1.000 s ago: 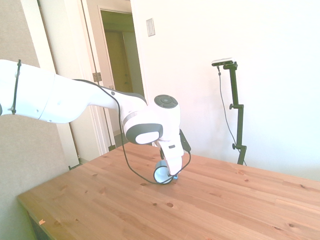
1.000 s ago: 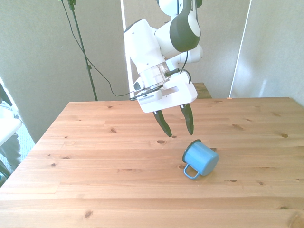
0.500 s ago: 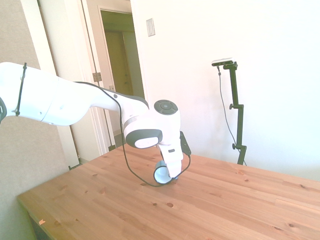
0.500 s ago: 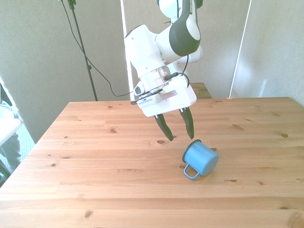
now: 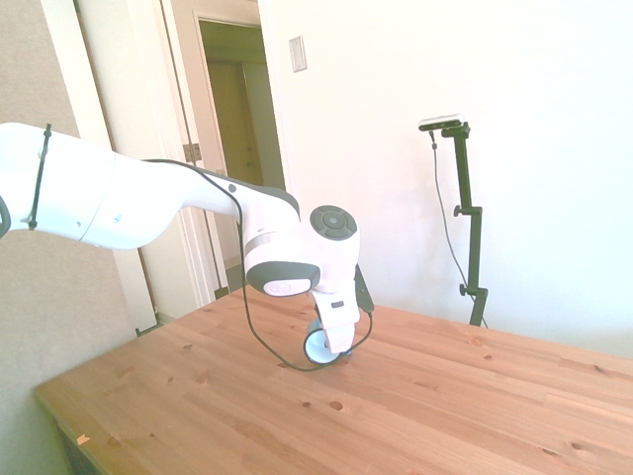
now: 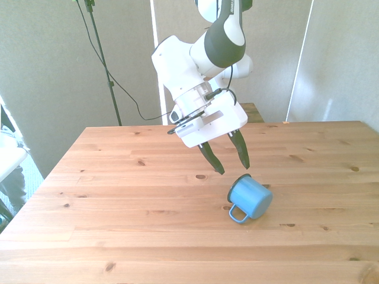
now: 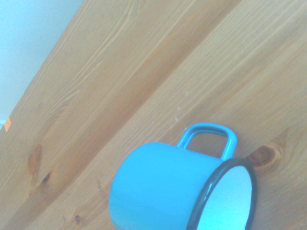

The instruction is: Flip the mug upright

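Note:
The light-blue mug (image 6: 251, 197) lies on its side on the wooden table (image 6: 118, 195), its loop handle (image 6: 235, 213) toward the near edge and its dark rim toward the robot. In the wrist view the mug (image 7: 168, 191) shows its white inside and handle (image 7: 207, 139). From the side, only the mug's white mouth (image 5: 317, 343) peeks out behind the arm. My gripper (image 6: 232, 160) hangs open just above and behind the mug, toward the front view's left, with nothing between its dark fingers (image 6: 212, 158).
A black cable (image 5: 272, 351) loops from the wrist down close to the table. Walls and a doorway (image 5: 232, 109) stand beyond the table's far edges.
The gripper has shifted toward the front view's right, closer to the mug's rim, and tilted further. The mug has not moved.

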`<move>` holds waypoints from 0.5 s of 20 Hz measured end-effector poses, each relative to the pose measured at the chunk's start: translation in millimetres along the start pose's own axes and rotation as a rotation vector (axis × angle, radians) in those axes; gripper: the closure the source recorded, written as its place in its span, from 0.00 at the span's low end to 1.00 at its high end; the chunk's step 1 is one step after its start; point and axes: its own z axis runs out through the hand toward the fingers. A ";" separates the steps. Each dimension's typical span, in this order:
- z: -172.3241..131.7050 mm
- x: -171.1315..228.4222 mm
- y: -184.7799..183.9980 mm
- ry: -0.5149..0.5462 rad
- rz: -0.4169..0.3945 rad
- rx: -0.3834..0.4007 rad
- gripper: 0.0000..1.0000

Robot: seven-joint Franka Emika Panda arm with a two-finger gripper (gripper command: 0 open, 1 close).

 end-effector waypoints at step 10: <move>-7.8 12.2 9.8 -0.087 0.057 0.004 0.00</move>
